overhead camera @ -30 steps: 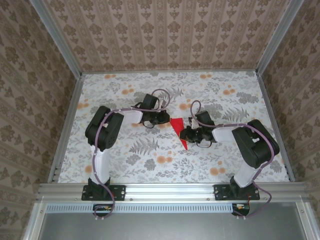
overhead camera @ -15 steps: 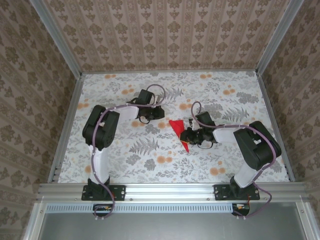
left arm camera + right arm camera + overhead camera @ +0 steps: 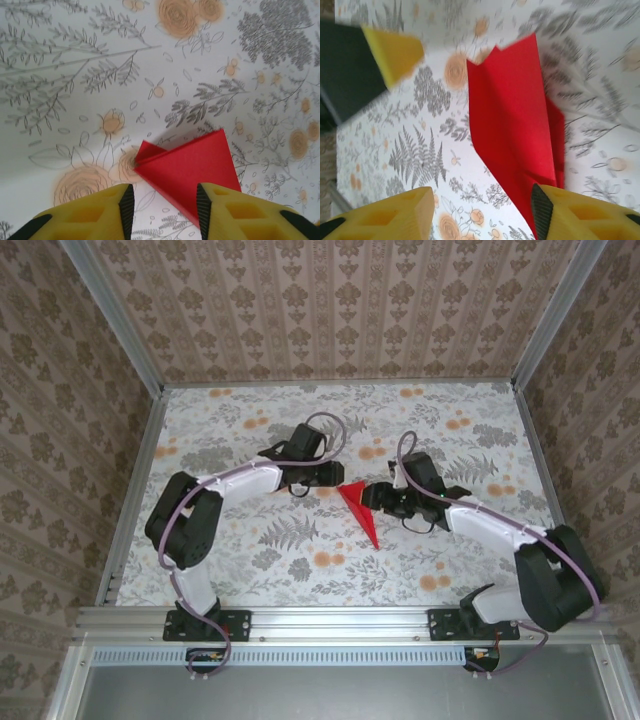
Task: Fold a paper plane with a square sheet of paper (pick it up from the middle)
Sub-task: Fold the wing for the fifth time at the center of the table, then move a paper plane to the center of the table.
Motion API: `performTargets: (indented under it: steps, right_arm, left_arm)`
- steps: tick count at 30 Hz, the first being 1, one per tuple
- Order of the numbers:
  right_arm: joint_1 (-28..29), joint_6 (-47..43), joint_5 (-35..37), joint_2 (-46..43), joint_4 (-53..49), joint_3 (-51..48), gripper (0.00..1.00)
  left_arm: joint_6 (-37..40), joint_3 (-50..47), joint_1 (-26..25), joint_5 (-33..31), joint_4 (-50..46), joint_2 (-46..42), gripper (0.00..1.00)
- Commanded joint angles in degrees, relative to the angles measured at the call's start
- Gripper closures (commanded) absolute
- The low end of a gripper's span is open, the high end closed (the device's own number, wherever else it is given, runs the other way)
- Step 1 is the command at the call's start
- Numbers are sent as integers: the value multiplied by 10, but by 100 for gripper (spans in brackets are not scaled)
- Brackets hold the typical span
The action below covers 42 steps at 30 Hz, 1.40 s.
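Observation:
The square sheet of paper (image 3: 359, 510) is a bright red folded shape with a long point, lying on the flowered table between the two grippers. My left gripper (image 3: 331, 478) stands open just left of its wide end. In the left wrist view its yellow fingers (image 3: 100, 212) are apart and the paper (image 3: 192, 167) lies partly between them and ahead. My right gripper (image 3: 377, 498) is open at the paper's right edge. In the right wrist view the paper (image 3: 512, 120) runs up from the right finger (image 3: 570, 215). It is held by neither.
The flowered table (image 3: 250, 560) has aluminium rails along its left (image 3: 135, 490) and right (image 3: 545, 490) sides and patterned walls around it. In the right wrist view the left gripper's yellow finger (image 3: 392, 52) shows at top left, beyond the paper.
Both grippers have gone from shut to open and the red paper has been let go, now lying lower and flatter. The left gripper pulled back, then returned; the right arm has stretched out.

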Motion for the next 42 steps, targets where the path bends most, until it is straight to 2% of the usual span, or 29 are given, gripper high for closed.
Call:
performTargets:
  steps: [1, 6, 11, 22, 30, 34, 39, 42]
  right_arm:
    - [-5, -13, 94, -20, -71, 8, 42]
    - [-7, -6, 147, -1, -122, 25, 41]
    - [-12, 7, 176, 17, -128, 24, 35]
    - [-15, 14, 191, 24, -129, 25, 32]
    - [-15, 18, 189, 27, -134, 27, 32]
    - [-15, 19, 184, 27, -131, 29, 33]
    - [-15, 14, 145, 23, -96, 23, 33]
    - [-13, 7, 104, 14, -60, 15, 33]
  left_arm:
    - [-25, -6, -21, -43, -43, -22, 54]
    - [-91, 9, -57, -48, -88, -16, 39]
    - [-151, 23, -78, -24, -120, 0, 33]
    - [-177, 61, -83, 53, -116, 59, 34]
    - [-174, 62, -79, 46, -127, 59, 53]
    - [-165, 31, -65, 39, -105, 28, 76]
    - [-147, -19, -38, 71, -38, -11, 98]
    - [-121, -43, -27, 105, 12, -31, 100]
